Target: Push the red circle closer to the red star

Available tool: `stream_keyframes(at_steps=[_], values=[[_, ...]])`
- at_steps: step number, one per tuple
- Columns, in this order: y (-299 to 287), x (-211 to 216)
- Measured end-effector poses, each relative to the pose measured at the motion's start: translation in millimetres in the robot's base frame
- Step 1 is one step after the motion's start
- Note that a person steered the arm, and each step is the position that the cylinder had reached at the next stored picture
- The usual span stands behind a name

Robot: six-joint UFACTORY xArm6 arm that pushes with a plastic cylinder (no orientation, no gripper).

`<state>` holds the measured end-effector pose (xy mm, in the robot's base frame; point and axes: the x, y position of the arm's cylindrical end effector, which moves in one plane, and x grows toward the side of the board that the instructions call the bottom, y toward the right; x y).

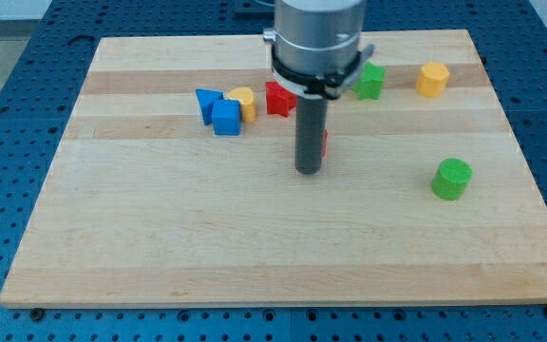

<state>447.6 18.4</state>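
Observation:
The red star (278, 98) sits near the view's top centre, partly behind the arm. The red circle (325, 142) is almost wholly hidden behind my rod; only a thin red sliver shows at the rod's right edge. My tip (309, 172) rests on the board just in front of the red circle, below and a little right of the red star.
A blue triangle (207, 100), a blue cube (226, 118) and a yellow heart (243, 101) cluster left of the red star. A green star (370, 82) and a yellow hexagon (432, 80) lie at the top right. A green cylinder (452, 179) stands at the right. The wooden board (160, 237) ends on a blue pegboard.

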Motion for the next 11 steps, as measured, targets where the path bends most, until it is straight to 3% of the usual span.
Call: stream_keyframes(at_steps=[1, 2, 3, 4, 6, 11], values=[[-18, -28], [-24, -10], [-17, 46], [42, 35], [58, -23], [-42, -37]])
